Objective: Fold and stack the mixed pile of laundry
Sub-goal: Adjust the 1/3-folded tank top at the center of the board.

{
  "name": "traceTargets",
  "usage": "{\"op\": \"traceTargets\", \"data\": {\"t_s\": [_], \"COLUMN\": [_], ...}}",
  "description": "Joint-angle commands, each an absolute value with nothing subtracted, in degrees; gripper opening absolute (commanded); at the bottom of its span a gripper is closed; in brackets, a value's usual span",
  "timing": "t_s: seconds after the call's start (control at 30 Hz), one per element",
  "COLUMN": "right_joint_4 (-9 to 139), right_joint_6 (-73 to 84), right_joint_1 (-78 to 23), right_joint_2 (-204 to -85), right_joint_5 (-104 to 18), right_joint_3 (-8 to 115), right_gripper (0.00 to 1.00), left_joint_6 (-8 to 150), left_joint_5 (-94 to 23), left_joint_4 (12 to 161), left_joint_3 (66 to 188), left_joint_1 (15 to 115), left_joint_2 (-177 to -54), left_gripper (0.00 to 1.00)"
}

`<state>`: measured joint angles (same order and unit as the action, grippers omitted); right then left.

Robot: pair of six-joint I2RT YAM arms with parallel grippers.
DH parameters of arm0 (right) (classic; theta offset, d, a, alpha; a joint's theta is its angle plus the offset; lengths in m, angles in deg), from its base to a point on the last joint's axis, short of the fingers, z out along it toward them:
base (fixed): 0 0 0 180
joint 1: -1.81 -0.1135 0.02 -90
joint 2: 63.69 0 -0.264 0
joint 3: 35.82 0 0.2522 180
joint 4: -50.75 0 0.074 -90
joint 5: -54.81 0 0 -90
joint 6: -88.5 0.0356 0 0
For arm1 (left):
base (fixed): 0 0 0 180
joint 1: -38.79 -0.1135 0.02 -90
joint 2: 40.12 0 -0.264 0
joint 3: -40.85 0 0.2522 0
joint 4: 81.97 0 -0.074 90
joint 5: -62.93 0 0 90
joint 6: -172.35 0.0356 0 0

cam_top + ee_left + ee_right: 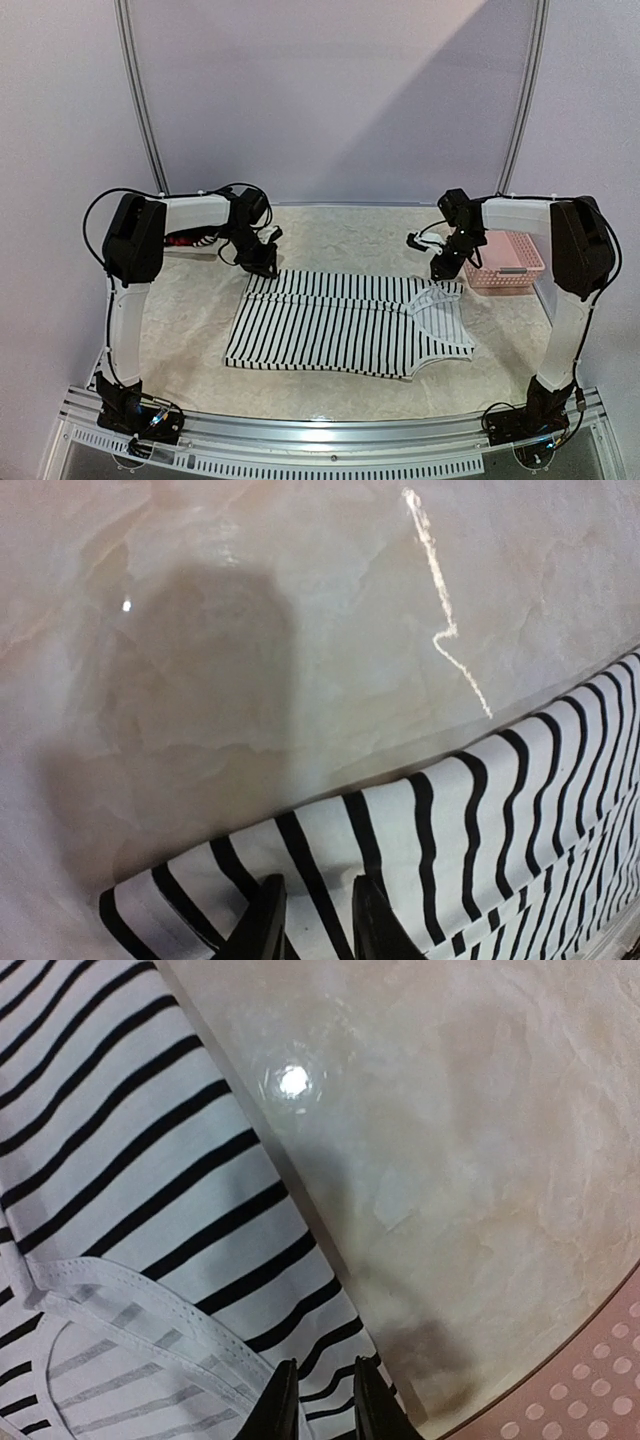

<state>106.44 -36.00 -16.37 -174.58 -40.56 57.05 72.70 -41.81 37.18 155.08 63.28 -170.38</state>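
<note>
The striped tank top (340,325) lies flat on the middle of the desk (340,235). Its hem points to the left and its neckline and straps to the right.

Left pincer (262,262): positioned at the far left corner of the tank top. In the left wrist view the left pincer (318,885) stands over the far side edge of the tank top (480,820). The jaws stand narrowly apart with striped cloth showing in the gap. It cannot be told whether the cloth is clamped.

Right pincer (443,270): positioned at the far right strap. In the right wrist view the right pincer (325,1370) is over the edge of the tank top (150,1160). The jaws are narrowly apart, and a grip cannot be confirmed.

A pink basket (505,262) stands on the desk just right of the right pincer. A red cloth piece (185,240) shows partly behind the left arm.
</note>
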Motion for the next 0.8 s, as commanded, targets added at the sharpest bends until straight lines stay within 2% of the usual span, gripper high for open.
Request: {"op": "traceTargets", "data": {"t_s": [0.0, 0.2, 0.4, 0.77], "right_joint_4": [105.2, 104.6, 106.4, 112.4], "right_joint_6": [-36.3, -36.8, -36.0, -34.0], "right_joint_1": [-15.9, -15.9, -16.3, -18.0], "right_joint_2": [-176.0, -179.4, -185.4, -196.7], "right_joint_5": [-37.3, -33.1, -34.0, -37.4], "right_joint_3": [53.7, 53.5, 62.7, 81.6], "right_gripper": [0.19, 0.20, 0.20, 0.20], "left_joint_6": [70.8, 70.7, 69.7, 69.9], "left_joint_5": [-39.7, -38.2, -37.6, -38.8], "left_joint_4": [35.8, 35.1, 34.3, 32.1], "left_joint_3": [153.7, 151.3, 153.3, 168.9], "left_joint_1": [62.0, 59.6, 57.0, 54.4], "left_joint_2": [-172.2, -172.1, -174.1, -179.6], "left_gripper": [0.25, 0.22, 0.21, 0.21]}}
